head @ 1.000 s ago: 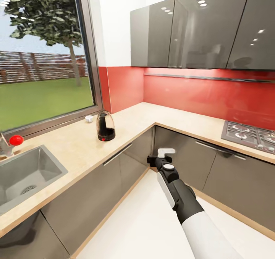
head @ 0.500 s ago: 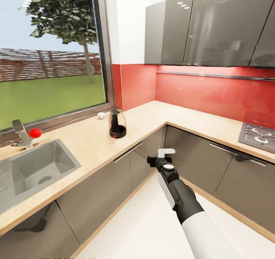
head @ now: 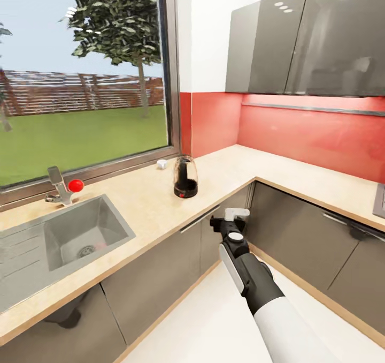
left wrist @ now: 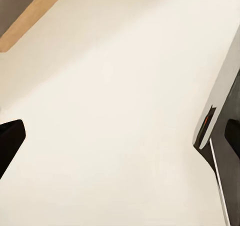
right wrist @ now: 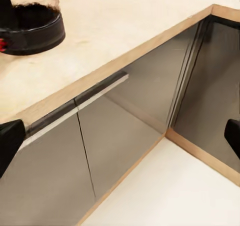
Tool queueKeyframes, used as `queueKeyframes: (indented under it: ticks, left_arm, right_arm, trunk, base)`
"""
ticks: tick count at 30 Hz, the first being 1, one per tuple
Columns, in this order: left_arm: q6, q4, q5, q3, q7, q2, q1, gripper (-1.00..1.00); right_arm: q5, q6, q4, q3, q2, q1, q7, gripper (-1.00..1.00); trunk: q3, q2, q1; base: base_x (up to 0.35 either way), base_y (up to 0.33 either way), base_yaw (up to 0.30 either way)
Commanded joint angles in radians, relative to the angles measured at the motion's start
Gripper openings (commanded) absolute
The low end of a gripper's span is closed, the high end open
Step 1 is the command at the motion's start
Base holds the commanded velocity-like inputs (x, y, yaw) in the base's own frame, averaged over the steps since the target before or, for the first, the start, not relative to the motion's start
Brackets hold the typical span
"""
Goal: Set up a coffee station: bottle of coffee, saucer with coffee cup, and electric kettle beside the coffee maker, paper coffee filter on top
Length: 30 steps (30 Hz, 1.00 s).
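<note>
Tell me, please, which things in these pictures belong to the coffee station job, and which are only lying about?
For the job:
- black coffee maker with clear glass dome
- beige L-shaped kitchen countertop
- right end effector, open and empty

Only lying about:
- steel sink
- steel tap with red knob
- small white object near the window
- grey cabinet fronts with bar handle

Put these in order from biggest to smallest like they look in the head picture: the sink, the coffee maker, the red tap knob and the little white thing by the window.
1. sink
2. coffee maker
3. red tap knob
4. little white thing, which looks only slightly smaller than the knob; it sits farther away, so their true sizes are unsure.
</note>
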Motion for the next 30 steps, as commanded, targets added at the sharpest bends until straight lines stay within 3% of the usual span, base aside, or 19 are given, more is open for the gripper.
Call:
queueKeyframes:
  ticks: [1, 8, 15, 17, 21, 23, 30]
  left_arm:
    - [-0.004, -0.002, 0.007, 0.004, -0.002, 0.000, 0.001, 1.00]
    - [-0.004, -0.001, 0.007, 0.004, -0.002, 0.000, 0.001, 1.00]
    - [-0.004, -0.001, 0.007, 0.004, -0.002, -0.001, 0.001, 1.00]
    - [-0.005, -0.001, 0.007, 0.004, -0.002, -0.002, 0.001, 1.00]
    - [-0.005, -0.001, 0.007, 0.004, -0.002, -0.002, 0.001, 1.00]
    - [-0.004, -0.001, 0.007, 0.004, -0.002, -0.002, 0.001, 1.00]
    - [-0.005, -0.001, 0.007, 0.004, -0.002, -0.004, 0.001, 1.00]
  right_arm:
    - [-0.010, 0.002, 0.000, 0.003, 0.000, -0.001, -0.009, 1.00]
    - [-0.010, 0.002, 0.000, 0.002, 0.000, -0.001, -0.009, 1.00]
    - [-0.005, 0.006, -0.008, 0.009, 0.000, -0.001, -0.006, 1.00]
    - [0.006, 0.007, -0.010, 0.030, 0.000, -0.001, -0.005, 1.00]
    - [0.078, 0.002, -0.011, 0.149, 0.000, -0.001, -0.006, 1.00]
    - [0.102, -0.016, -0.013, 0.187, 0.000, -0.001, -0.008, 1.00]
    - [0.118, -0.098, -0.005, 0.211, 0.000, -0.001, -0.008, 1.00]
  trunk:
    - [0.000, -0.001, 0.001]
    - [0.009, -0.001, 0.001]
    - [0.012, -0.001, 0.001]
    - [0.012, -0.001, 0.001]
    - [0.012, -0.001, 0.001]
    - [0.012, -0.001, 0.001]
    - [0.012, -0.001, 0.001]
  base:
    - [0.258, 0.243, 0.147]
    - [0.238, 0.211, 0.147]
    - [0.052, 0.026, 0.046]
    - [0.003, 0.001, 0.003]
    - [0.000, 0.000, 0.000]
    - [0.000, 0.000, 0.000]
    - [0.001, 0.000, 0.000]
